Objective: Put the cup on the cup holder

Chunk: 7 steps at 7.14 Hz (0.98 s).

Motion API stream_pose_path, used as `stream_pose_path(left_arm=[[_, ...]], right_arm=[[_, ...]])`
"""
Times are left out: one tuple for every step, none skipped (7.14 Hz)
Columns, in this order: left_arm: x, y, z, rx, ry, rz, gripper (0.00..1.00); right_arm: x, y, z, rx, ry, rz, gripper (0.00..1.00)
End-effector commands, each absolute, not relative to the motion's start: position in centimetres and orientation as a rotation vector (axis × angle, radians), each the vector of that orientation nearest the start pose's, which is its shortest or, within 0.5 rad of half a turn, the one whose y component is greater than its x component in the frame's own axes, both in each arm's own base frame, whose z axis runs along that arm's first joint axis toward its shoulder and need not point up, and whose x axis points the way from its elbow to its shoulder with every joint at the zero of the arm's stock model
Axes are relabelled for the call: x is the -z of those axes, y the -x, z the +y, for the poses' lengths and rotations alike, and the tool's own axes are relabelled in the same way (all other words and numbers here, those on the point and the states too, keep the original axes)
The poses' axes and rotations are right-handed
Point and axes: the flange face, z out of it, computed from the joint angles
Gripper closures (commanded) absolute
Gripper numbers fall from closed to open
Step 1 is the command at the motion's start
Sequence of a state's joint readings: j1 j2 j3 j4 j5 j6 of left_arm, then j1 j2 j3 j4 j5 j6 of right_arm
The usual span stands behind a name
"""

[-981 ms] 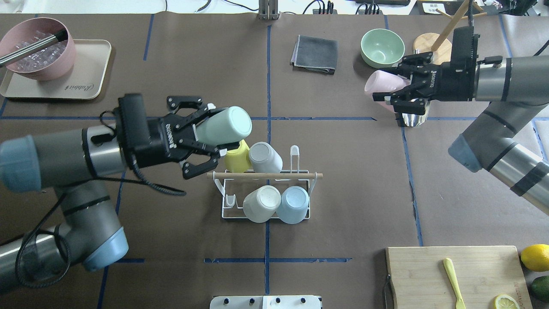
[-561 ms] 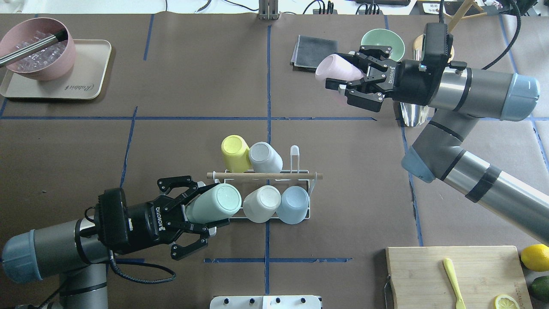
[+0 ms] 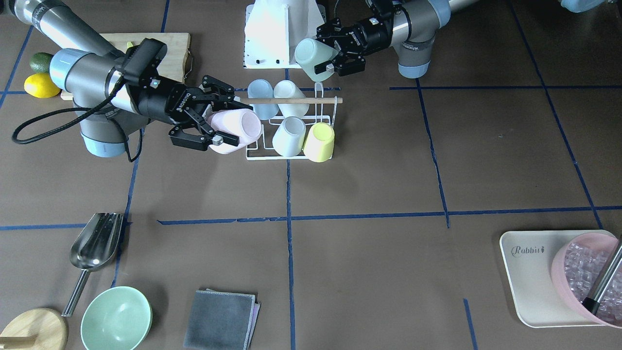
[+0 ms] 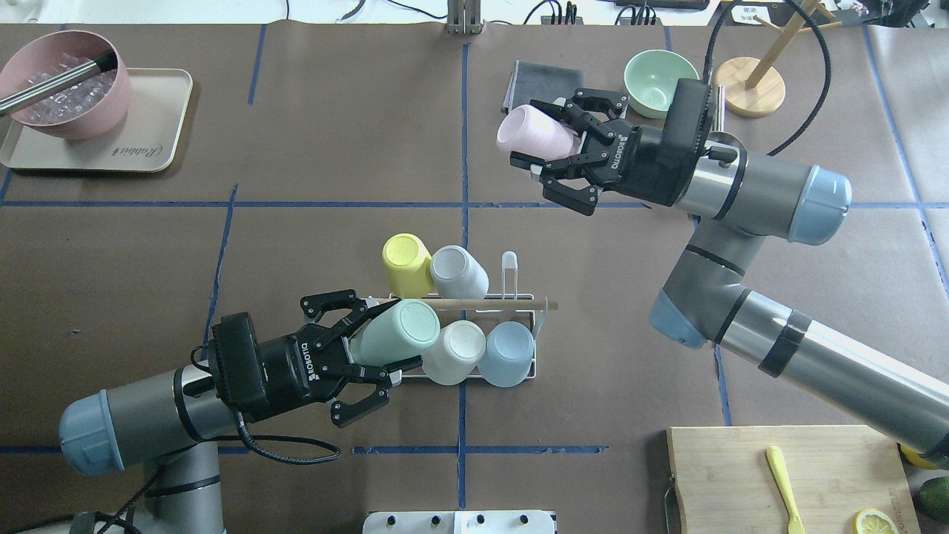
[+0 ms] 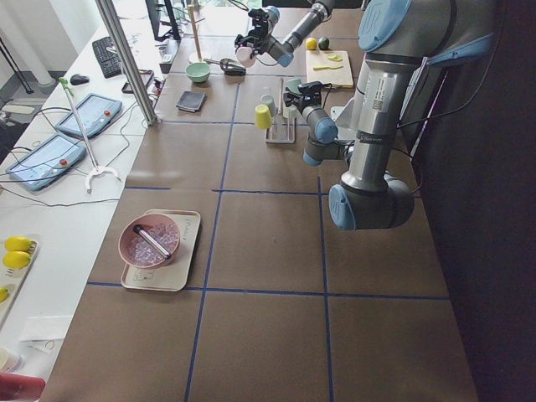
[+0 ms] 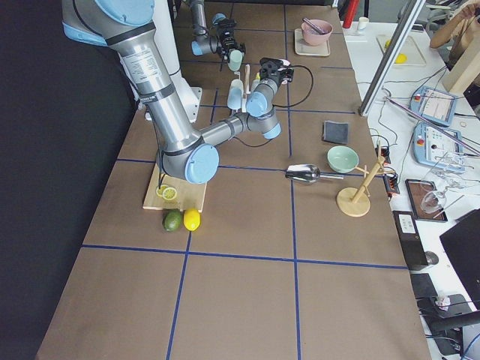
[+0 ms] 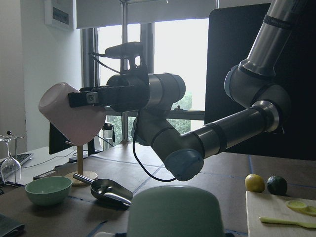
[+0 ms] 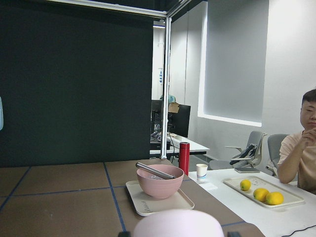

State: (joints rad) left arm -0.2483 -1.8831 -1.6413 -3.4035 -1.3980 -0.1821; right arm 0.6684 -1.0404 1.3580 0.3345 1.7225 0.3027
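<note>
The brown desk [image 4: 593, 297], crossed by blue tape lines, is worked by two arms. The left arm [image 4: 141, 419] comes in low on the robot's side, and the right arm [image 4: 749, 185] reaches over the far half. One cutting board [image 4: 786, 475] lies at the near right corner and one beige tray [image 4: 159, 141] at the far left.

One cup holder [image 4: 508, 259] stands mid-desk, with a single wooden rod [image 4: 482, 303] across its top.

There are two bowls: a pink bowl [image 4: 70, 111] on the tray and a green bowl [image 4: 656, 78].

There are six cups in all. Four sit tilted, bottoms up, on the holder: the yellow cup [image 4: 406, 261] and grey cup [image 4: 458, 271] in the far row, the white cup [image 4: 463, 352] and blue cup [image 4: 508, 354] in the near row. The other two are held in the air.

The left fingers [image 4: 371, 368] are clamped round the mint cup [image 4: 393, 332], its base pointing away from the wrist. From overhead it overlaps the holder's left end beside the white cup. The front view shows it clear of the rack.

The right fingers [image 4: 545, 161] grip the pink cup [image 4: 528, 130] the same way, well apart from the holder, near the grey cloth [image 4: 545, 74].
</note>
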Motion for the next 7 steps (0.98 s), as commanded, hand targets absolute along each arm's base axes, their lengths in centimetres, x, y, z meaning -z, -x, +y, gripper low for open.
stream_pose_path(left_arm=[[-29.0,-47.3,-27.5,-0.453,-1.684,1.441,0.94],[-29.2,-47.5,-27.6,-0.456,-1.681,1.438,0.94],[-29.5,-47.6,-27.7,-0.458,-1.679,1.432,0.93],[-30.0,-47.8,-27.7,-0.461,-1.676,1.429,0.93],[-30.3,-47.8,-27.8,-0.464,-1.673,1.423,0.92],[-30.4,-47.7,-27.9,-0.464,-1.672,1.42,0.91],[-30.5,-47.8,-27.9,-0.464,-1.672,1.42,0.81]], right_arm=[[-26.7,44.3,-44.1,0.496,-1.894,-1.23,1.0],[-26.8,45.7,-42.7,0.478,-1.899,-1.216,1.0],[-27.1,46.0,-42.4,0.483,-1.892,-1.219,1.0],[-27.4,46.7,-42.0,0.492,-1.878,-1.225,1.0],[-27.9,47.7,-42.1,0.504,-1.861,-1.223,1.0],[-28.2,48.4,-42.1,0.511,-1.85,-1.222,1.0],[-28.3,48.9,-41.5,0.518,-1.842,-1.233,1.0]])
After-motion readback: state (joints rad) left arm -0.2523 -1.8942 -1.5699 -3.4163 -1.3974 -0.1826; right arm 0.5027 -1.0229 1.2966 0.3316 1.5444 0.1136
